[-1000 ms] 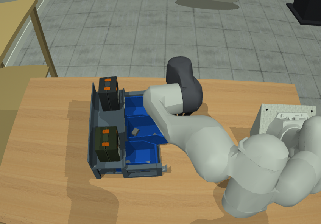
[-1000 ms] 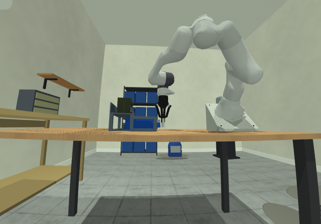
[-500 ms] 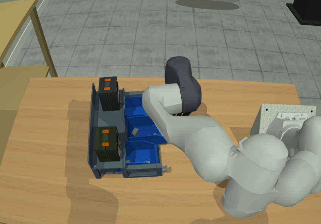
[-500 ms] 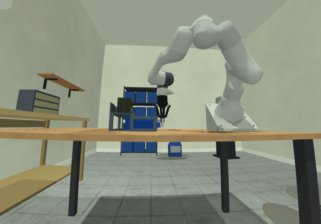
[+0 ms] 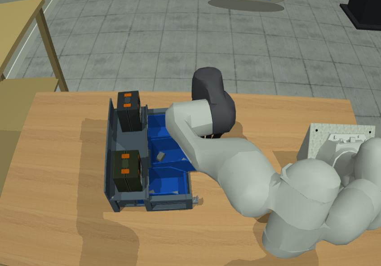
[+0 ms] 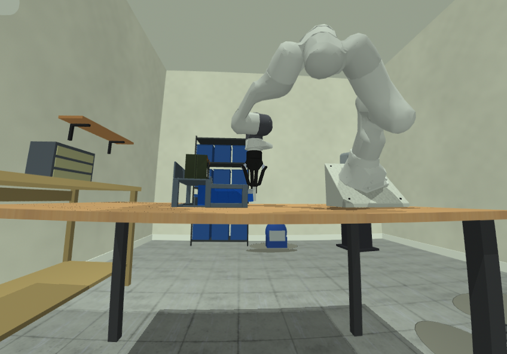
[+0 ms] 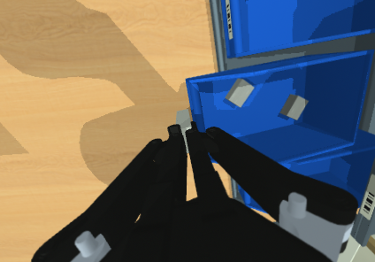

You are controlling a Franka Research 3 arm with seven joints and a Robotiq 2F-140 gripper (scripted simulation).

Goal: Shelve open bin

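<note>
The bin [image 5: 170, 152] [image 7: 270, 118] lies in the middle place of the shelf [image 5: 168, 197] [image 6: 227, 186], turned a little askew, grey parts inside. Its front sticks out past the front lip [image 7: 216, 29]; whether it sits on the lip or level is unclear. Its rear end reaches toward the board [image 5: 132, 143]. The near bin [image 5: 169, 184] [image 7: 274, 16] and far bin [image 5: 157, 123] stand either side, fronts behind the lip. My gripper [image 6: 254, 185] [image 7: 184, 119] is shut on a pale grey piece, pointing down just outside the bin's front; contact is unclear. The piece shows at its fingertips.
A black case [image 5: 130, 115] and a dark green case [image 5: 126, 172] with orange clips stand on the board above the bins' rear ends. A back panel [image 5: 108, 152] rises behind them. A small grey bracket [image 5: 195, 199] is at the shelf's near front corner.
</note>
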